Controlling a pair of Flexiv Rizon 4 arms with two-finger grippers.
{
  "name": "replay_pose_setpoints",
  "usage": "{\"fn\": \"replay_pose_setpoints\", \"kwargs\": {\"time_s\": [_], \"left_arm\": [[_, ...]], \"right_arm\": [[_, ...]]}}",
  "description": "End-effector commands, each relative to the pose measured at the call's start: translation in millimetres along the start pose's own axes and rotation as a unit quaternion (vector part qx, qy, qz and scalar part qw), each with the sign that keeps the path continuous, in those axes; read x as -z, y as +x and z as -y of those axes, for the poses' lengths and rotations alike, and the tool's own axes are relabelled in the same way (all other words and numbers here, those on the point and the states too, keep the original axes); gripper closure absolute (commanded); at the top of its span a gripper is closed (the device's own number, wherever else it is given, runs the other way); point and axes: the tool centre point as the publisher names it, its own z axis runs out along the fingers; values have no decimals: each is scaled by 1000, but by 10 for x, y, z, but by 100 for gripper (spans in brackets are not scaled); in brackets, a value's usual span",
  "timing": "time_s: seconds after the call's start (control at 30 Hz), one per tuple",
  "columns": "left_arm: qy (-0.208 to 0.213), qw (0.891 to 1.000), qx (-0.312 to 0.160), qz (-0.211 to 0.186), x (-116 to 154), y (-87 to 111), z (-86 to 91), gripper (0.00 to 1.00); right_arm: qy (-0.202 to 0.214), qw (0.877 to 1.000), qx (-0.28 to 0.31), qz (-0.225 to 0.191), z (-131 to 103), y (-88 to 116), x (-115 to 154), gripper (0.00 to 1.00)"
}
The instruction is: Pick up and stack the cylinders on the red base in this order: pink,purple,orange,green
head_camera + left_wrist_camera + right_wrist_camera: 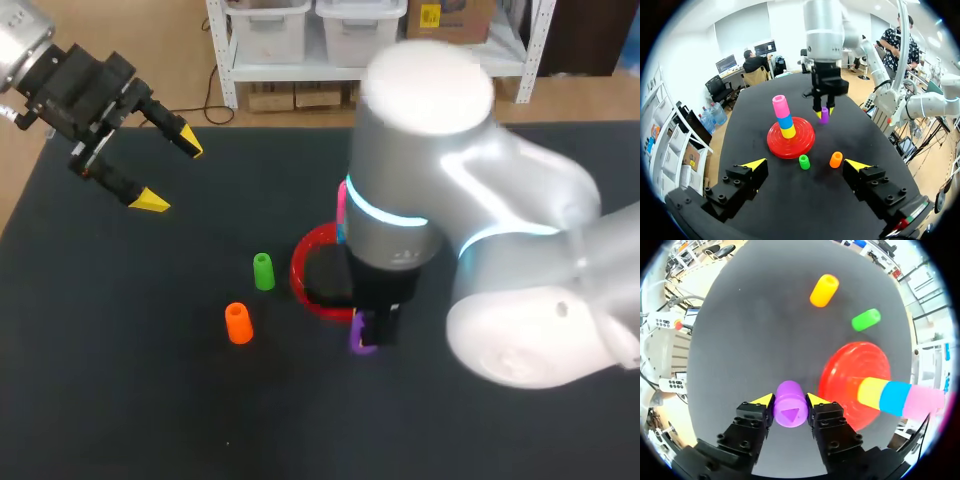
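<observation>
- Clamping the purple cylinder (789, 412) between both fingers, the right gripper (790, 400) sits beside the red base (850, 370).
- The left gripper (805, 164), far from the base, gapes wide, empty.
- Near the base: green cylinder (866, 319), orange cylinder (824, 290).

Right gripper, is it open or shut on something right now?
Shut on the purple cylinder: the right gripper touches it with both yellow tips, from opposite sides.

A dark matte table (120, 400) spans the scene; bright, even light falls across it.
</observation>
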Motion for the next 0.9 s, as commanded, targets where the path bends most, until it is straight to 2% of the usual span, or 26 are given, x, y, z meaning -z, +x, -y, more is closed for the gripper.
{"fn": "replay_pose_setpoints", "kwargs": {"time_s": [0.03, 0.23, 0.4, 0.47, 0.7, 0.9], "left_arm": [[-2, 1000, -1, 0, -7, 5, 7, 0], [-2, 1000, -1, 0, -7, 5, 7, 0], [-2, 1000, -1, 0, -7, 5, 7, 0], [-2, 1000, -1, 0, -7, 5, 7, 0], [-2, 1000, -1, 0, -7, 5, 7, 0], [-2, 1000, -1, 0, -7, 5, 7, 0]], "right_arm": [[-3, 1000, -1, 10, 19, 153, 403, 100], [12, 1000, 0, 11, 295, 246, 999, 100], [26, 999, 2, 33, 564, 218, 1432, 100], [45, 998, -1, 36, 692, 198, 1523, 100], [62, 997, 14, 32, 1031, 87, 1732, 100], [58, 998, 23, 11, 1217, 9, 1682, 100]]}}
